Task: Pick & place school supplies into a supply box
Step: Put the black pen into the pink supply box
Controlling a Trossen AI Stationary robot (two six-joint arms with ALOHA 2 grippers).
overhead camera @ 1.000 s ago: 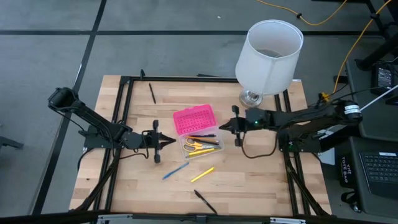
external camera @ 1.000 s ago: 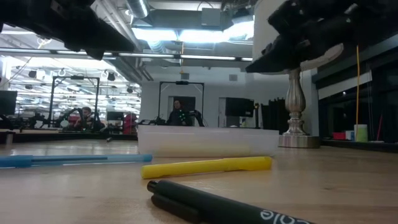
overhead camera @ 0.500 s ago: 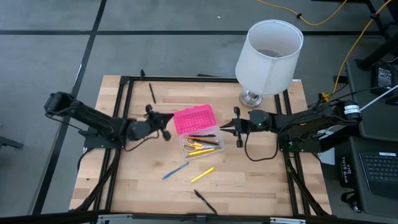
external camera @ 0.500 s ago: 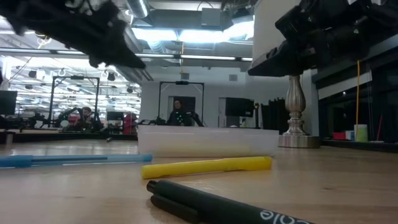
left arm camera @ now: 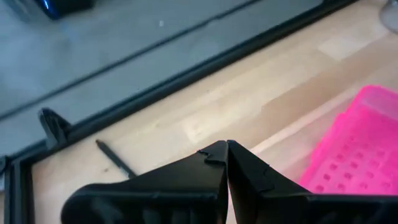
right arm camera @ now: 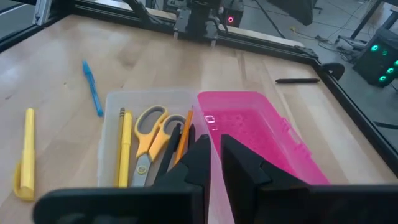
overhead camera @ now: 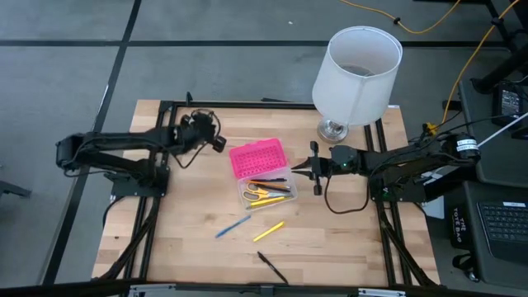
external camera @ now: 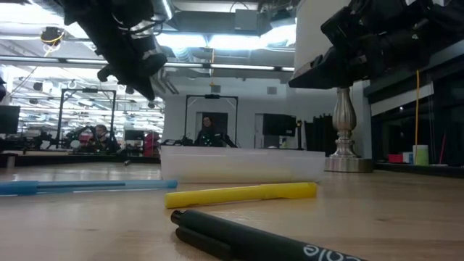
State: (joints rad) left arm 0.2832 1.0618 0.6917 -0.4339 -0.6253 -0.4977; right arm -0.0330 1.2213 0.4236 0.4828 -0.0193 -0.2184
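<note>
Your left gripper point(overhead camera: 219, 142), jaws clenched and empty, hovers beside the pink lid point(overhead camera: 257, 157); your right gripper point(overhead camera: 314, 170), jaws slightly parted, empty, faces the supply box point(overhead camera: 266, 193).

Matt wood table point(overhead camera: 330, 239), clear plastic box base point(right arm camera: 112, 106), textured pink lid point(overhead camera: 256, 158)

Supply box point(overhead camera: 262, 173) mid-table, pink lid point(overhead camera: 257, 158) flipped open; scissors point(overhead camera: 257, 194) and pens inside. Loose on wood: blue pen point(overhead camera: 233, 226), yellow pen point(overhead camera: 268, 231), black pen point(overhead camera: 271, 267).

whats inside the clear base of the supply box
In the supply box: yellow-handled scissors, a yellow pencil, and orange and black pens. The right gripper covers their near ends.
</note>
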